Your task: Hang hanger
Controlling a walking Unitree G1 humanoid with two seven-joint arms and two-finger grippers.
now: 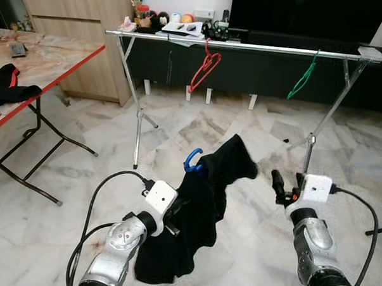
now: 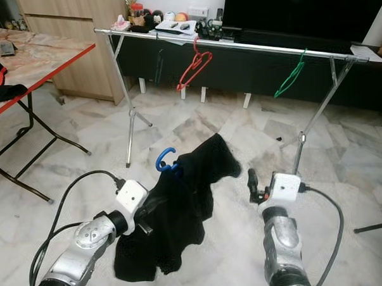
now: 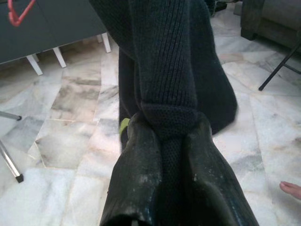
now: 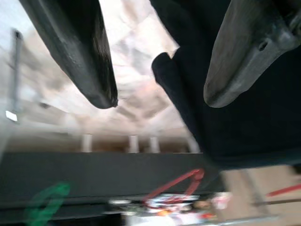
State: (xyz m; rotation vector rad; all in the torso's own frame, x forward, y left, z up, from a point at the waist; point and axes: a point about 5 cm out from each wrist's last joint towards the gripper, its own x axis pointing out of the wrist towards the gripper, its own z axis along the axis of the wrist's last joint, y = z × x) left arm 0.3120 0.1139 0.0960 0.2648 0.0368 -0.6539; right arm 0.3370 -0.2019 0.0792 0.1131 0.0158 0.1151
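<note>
The rack (image 1: 250,46) runs across the room ahead, its rail already carrying a red hanger (image 1: 204,67) and a green hanger (image 1: 302,76), with free rail between them and a low cabinet close behind. Off to the left stands a red-edged desk (image 1: 45,67) with dark cloth on it. The task's thing, a blue hanger (image 1: 192,159), sits inside a black sweater (image 1: 200,203) held low over the marble floor, well short of the rail; its hook pokes up from the collar. The left gripper (image 1: 172,218) is clamped on a fold of the knit, not on the hanger, so the likely trouble is that the hanger tips or slides out of the neck as the sweater is lifted, or the hook turns away from the rail. The hem hangs near the floor and could drag or catch. The right gripper (image 1: 278,182) hovers just beside the sleeve with its fingers spread and empty; if it does not steady the hook, the hook may miss the rail or knock the red hanger.
</note>
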